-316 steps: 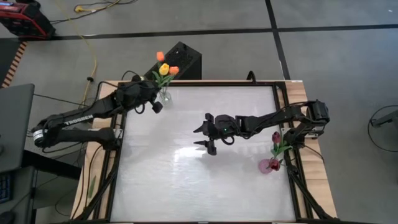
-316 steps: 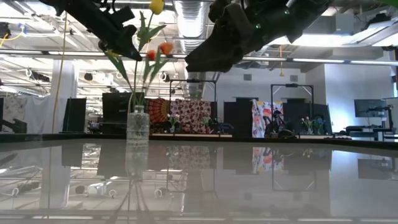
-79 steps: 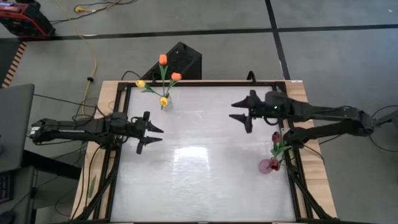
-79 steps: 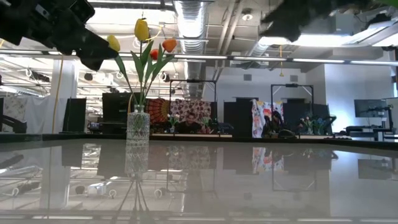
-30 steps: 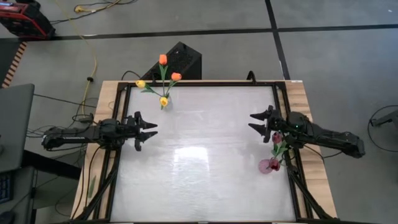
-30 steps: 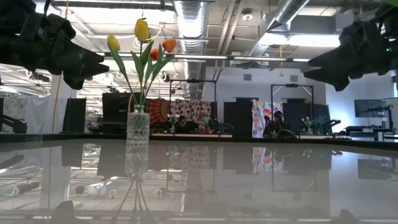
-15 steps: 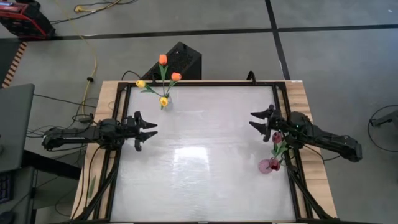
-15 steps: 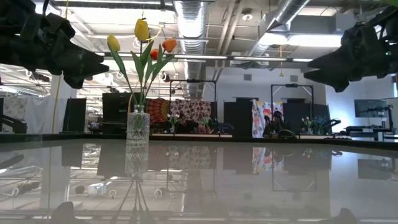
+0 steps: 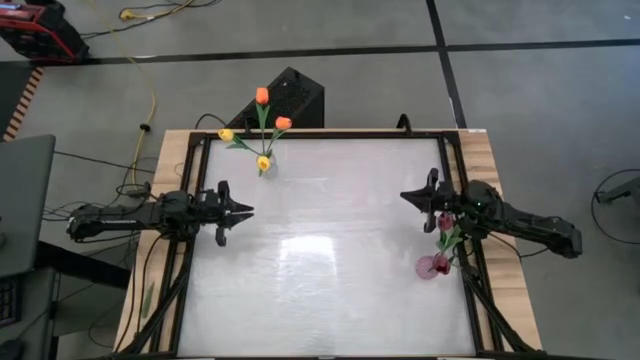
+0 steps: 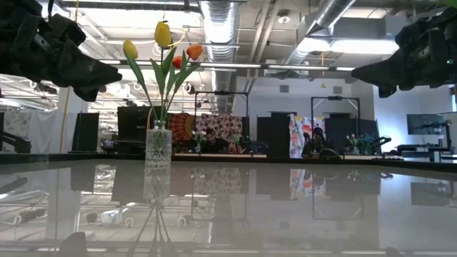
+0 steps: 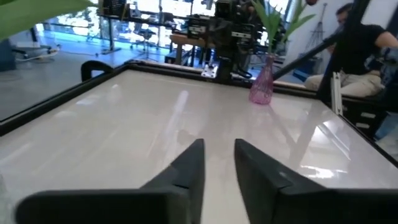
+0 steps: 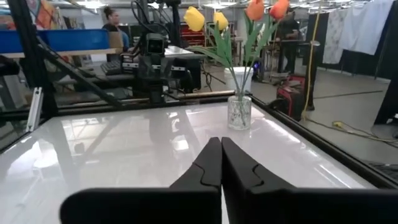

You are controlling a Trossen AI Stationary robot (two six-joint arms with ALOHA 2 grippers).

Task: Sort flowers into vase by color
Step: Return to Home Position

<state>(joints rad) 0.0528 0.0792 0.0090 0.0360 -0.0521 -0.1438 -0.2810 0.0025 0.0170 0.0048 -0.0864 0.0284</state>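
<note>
A clear glass vase (image 10: 158, 146) stands at the table's far left, with yellow and orange flowers (image 9: 262, 125) standing in it on their stems. At the right edge a pink vase (image 9: 432, 265) holds two dark red flowers (image 9: 444, 221). My left gripper (image 9: 245, 211) hovers level above the left edge, short of the clear vase. Its fingers (image 11: 219, 146) are open by a narrow gap with nothing between them. My right gripper (image 9: 405, 196) hovers level above the right edge, just beyond the pink vase. It is shut (image 12: 221, 142) and holds nothing.
The white tabletop (image 9: 320, 250) lies bare between the two vases, inside a black frame rail (image 9: 190, 250). A black box (image 9: 295, 95) stands on the floor beyond the far edge. People sit in the room behind the table (image 11: 367, 43).
My right gripper has shut on nothing and rolled a little, having moved out to the right edge. My left gripper's fingers have moved apart by a narrow gap. Both vases and their flowers have kept still.
</note>
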